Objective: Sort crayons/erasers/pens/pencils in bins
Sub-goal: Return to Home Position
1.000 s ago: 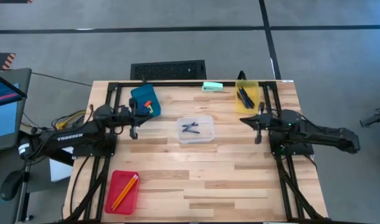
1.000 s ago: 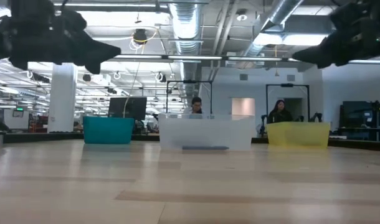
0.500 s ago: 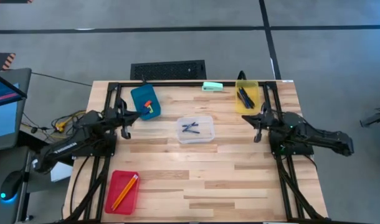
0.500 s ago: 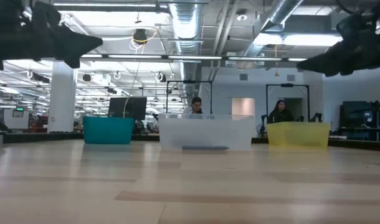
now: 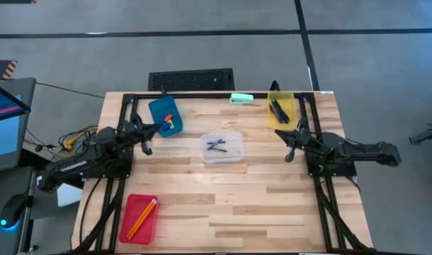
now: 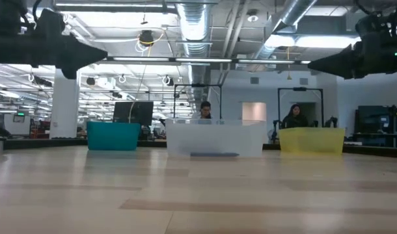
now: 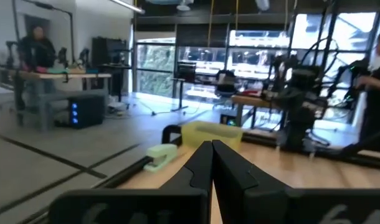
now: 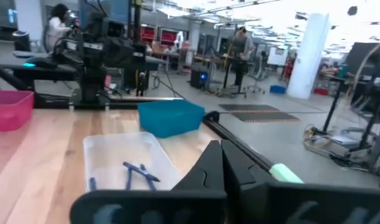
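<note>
In the high view the blue bin (image 5: pixel 166 115) holds orange-red and yellow erasers (image 5: pixel 169 121). The clear bin (image 5: pixel 223 146) holds blue pens (image 5: pixel 216 145), the yellow bin (image 5: pixel 280 110) holds dark pens, and the red bin (image 5: pixel 139 218) holds orange pencils (image 5: pixel 143 217). My left gripper (image 5: pixel 145 144) hangs shut above the table beside the blue bin, its fingers together in the left wrist view (image 7: pixel 212 149). My right gripper (image 5: pixel 290 151) hangs shut near the yellow bin, its fingers together in the right wrist view (image 8: pixel 221 149). Both hover high and level in the low view.
A flat mint-green object (image 5: pixel 241 98) lies at the table's far edge between the blue and yellow bins. The black frame rails (image 5: pixel 216 93) run along the far and side edges. Bare wood stretches across the table's near half, except for the red bin at its left. People stand in the room beyond.
My left arm has drawn back toward the table's left edge, away from the blue bin. My right gripper has swung sideways to point more toward the far side. Both have stayed shut. The bins and their contents have not moved.
</note>
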Motion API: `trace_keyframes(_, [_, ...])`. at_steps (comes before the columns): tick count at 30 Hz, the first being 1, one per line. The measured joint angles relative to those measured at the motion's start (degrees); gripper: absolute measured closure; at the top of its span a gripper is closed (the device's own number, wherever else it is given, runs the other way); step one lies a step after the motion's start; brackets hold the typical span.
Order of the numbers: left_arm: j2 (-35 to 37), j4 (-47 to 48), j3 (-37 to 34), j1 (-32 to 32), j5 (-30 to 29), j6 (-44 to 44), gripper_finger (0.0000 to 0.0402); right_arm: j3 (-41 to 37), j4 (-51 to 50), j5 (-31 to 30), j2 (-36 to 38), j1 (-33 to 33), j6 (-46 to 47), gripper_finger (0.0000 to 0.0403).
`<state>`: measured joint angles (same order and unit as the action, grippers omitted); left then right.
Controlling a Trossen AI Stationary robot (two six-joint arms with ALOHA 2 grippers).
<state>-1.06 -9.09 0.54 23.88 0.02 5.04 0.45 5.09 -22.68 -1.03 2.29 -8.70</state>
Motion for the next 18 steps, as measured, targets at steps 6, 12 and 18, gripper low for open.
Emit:
trace_keyframes(6, [-0.03, 1.94, -0.02, -2.55, -4.98, -2.96, 0.0401, 0.06, -1.19, -0.21, 0.86, -2.15, -0.73, 0.0401])
trace_keyframes(12, [0.0, 3.77, -0.07, -2.63, -5.52, -3.75, 0.0401, 0.06, -1.34, -1.29, 0.28, 0.93, -0.05, 0.0389])
trace_keyframes(18, [-0.26, 6.94, -0.07, -2.63, -4.79, -3.78, 0.0401, 0.06, -1.47, -1.28, 0.17, 3.18, -2.2, 0.0391])
